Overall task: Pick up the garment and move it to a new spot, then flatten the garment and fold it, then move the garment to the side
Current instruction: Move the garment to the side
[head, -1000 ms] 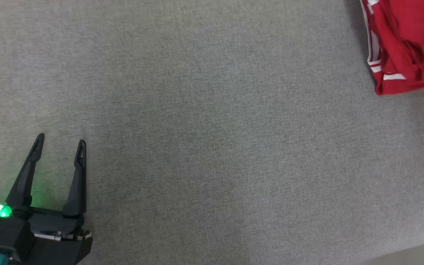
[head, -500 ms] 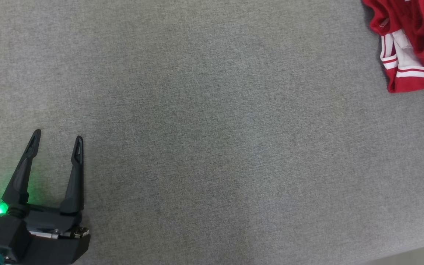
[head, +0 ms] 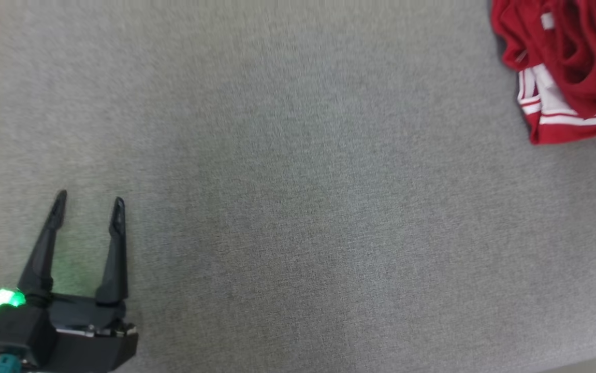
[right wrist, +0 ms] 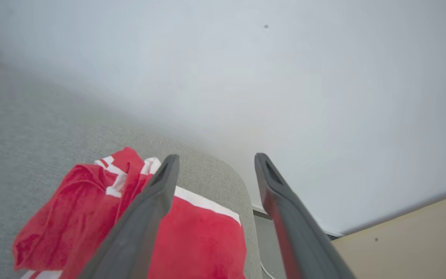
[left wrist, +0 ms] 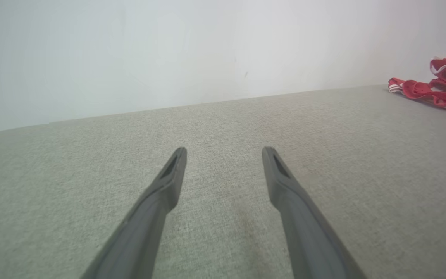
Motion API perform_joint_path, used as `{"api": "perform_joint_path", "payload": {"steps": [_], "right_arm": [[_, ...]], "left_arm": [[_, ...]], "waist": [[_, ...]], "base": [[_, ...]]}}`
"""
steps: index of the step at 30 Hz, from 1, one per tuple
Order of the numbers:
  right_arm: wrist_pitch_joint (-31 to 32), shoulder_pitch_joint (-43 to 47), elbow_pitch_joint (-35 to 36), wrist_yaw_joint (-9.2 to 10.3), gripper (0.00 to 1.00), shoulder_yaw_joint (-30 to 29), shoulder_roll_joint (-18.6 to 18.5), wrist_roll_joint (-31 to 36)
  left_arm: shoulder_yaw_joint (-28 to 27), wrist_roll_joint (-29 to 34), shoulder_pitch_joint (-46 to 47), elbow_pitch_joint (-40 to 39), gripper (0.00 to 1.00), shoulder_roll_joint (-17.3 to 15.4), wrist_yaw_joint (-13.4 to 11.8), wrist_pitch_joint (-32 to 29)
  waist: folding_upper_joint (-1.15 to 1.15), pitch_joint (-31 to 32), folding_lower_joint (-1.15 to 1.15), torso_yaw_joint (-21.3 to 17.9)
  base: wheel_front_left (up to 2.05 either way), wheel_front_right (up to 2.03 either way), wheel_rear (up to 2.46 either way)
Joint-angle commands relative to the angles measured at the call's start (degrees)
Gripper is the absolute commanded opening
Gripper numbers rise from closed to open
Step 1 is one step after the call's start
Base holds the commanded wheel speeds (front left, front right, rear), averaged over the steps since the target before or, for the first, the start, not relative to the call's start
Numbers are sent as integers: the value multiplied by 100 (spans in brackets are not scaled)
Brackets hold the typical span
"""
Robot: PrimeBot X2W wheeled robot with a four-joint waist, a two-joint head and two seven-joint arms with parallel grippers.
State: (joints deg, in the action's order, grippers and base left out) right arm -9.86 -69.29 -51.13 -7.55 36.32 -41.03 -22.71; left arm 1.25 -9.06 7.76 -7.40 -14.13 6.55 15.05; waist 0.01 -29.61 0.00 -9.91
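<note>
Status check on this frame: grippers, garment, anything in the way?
Left gripper open, empty, over grey surface. Right gripper open over garment, holding nothing. Garment crumpled near the surface's corner. No obstruction seen.

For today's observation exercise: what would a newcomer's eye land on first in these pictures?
The crumpled red garment with white stripes, at the far right of the grey surface. Next, the left end effector at the head view's lower left, open, a green light glowing at its base.
</note>
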Motion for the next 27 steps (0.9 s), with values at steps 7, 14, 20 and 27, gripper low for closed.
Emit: {"api": "perform_joint_path", "payload": {"steps": [7, 14, 20, 27], "right_arm": [[-452, 559, 264, 15, 100, -210, 681, -276], [-533, 1568, 752, 15, 100, -749, 1280, -335], [-534, 2911, 1463, 15, 100, -1483, 1716, -98], [-535, 4083, 2121, 15, 100, -1959, 2034, 63]], "left_arm": [[-59, -27, -378, 222, 100, 241, -51, 15], [-170, -104, -703, 399, 100, 369, -90, 15], [-164, -172, -863, 523, 100, 482, -98, 15], [-200, -229, -999, 677, 100, 511, -109, 15]], "waist": [[-1, 1143, 0, 348], [-1, 1867, 0, 659], [-1, 2338, 0, 933], [-1, 2653, 0, 1070]], "base": [[0, 0, 0], [0, 0, 0], [0, 0, 0], [0, 0, 0]]}}
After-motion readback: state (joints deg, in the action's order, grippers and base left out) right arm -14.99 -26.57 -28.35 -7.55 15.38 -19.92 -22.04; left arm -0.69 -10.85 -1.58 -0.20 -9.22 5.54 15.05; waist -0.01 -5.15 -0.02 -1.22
